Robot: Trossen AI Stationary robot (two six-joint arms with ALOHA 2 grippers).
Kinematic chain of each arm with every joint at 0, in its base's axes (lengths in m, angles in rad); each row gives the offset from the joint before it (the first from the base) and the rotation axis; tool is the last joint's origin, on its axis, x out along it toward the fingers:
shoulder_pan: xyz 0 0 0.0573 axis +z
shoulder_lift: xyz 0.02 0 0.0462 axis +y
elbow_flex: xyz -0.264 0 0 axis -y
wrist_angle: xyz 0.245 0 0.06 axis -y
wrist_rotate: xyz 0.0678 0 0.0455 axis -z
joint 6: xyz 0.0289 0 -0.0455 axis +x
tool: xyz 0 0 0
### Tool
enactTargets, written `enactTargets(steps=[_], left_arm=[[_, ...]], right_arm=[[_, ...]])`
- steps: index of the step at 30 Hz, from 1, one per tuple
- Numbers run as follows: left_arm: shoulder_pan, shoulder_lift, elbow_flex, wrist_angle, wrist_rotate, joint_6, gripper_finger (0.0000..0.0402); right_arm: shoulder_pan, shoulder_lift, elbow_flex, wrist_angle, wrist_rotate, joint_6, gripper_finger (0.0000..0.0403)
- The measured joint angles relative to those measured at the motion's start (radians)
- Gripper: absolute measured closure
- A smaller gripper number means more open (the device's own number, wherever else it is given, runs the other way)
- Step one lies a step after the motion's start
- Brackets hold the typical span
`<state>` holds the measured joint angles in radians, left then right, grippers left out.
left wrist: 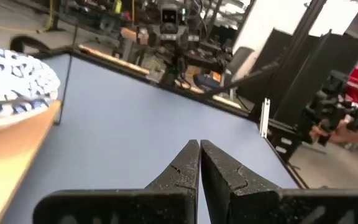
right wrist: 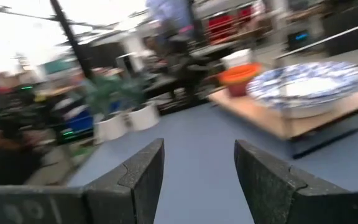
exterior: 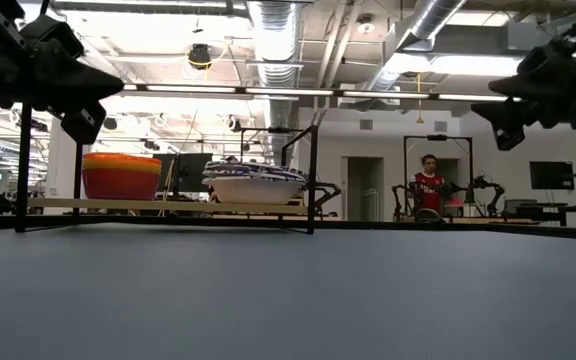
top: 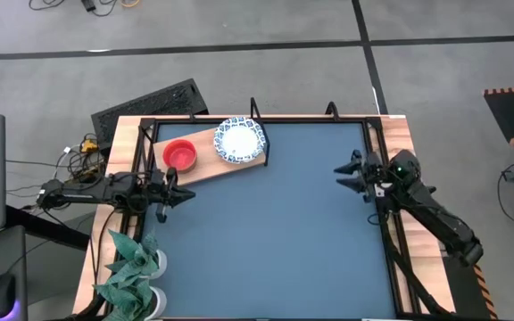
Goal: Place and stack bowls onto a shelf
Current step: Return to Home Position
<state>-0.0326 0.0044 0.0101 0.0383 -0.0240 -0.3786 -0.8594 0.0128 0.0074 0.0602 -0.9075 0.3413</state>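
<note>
Dark, two-fingered, my left tool [top: 184, 193] hangs above the left edge of the blue-grey tabletop [top: 275, 232]. Its arm reaches in across that edge and its fingers [left wrist: 182, 168] point inward, pressed together and holding nothing. My right tool [top: 340, 176] hangs above the opposite edge on a folded arm and faces the left one, well apart from it. Its fingers [right wrist: 138, 171] stand apart and empty.

The flat light-wood shelf [top: 205, 168] with black metal supports sits at the far left corner of the tabletop, just beyond my left tool and not touching it. On it stand two stacks side by side. One is a stack of small plain bowls topped by a red bowl [top: 180, 154], nearer the left edge. The other is a stack of shallow white bowls with blue patterned rims [top: 239, 140], towards the middle.

A green leafy plant in white pots [top: 134, 267] stands at the near left corner, on the other side of my left arm from the shelf. Between the two tools lies only bare tabletop.
</note>
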Motion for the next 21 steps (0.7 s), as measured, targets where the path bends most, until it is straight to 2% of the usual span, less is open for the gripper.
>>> enactTargets(steps=[2, 4, 7, 11, 15, 17, 21], left_arm=[[0.0, 0.001, 0.0, -0.008, 0.027, -0.001, 0.0401], [0.0, 0.002, 0.0, -0.003, 0.051, -0.011, 0.0401], [0.0, 0.002, -0.001, 0.0, 0.054, -0.041, 0.0401], [0.0, 0.002, -0.001, 0.001, 0.054, -0.054, 0.0401], [0.0, 0.002, -0.002, 0.005, 0.054, -0.053, 0.0401], [0.0, 0.002, -0.002, 0.005, 0.054, -0.053, 0.0401], [0.0, 0.002, -0.002, 0.005, 0.054, -0.053, 0.0401]], right_arm=[[0.048, 0.0, 0.0, -0.001, -0.004, 0.007, 0.0183], [0.104, 0.0, 0.0, 0.005, 0.05, 0.006, 0.0183], [0.2, 0.0, 0.0, 0.017, 0.239, -0.014, 0.0183], [0.334, 0.029, 0.0, 0.01, 0.517, -0.123, 0.0183], [0.423, 0.064, -0.001, -0.019, 0.76, -0.175, 0.0183], [0.449, 0.08, -0.001, -0.027, 0.806, -0.176, 0.0183], [0.48, 0.098, -0.001, -0.028, 0.808, -0.175, 0.0183]])
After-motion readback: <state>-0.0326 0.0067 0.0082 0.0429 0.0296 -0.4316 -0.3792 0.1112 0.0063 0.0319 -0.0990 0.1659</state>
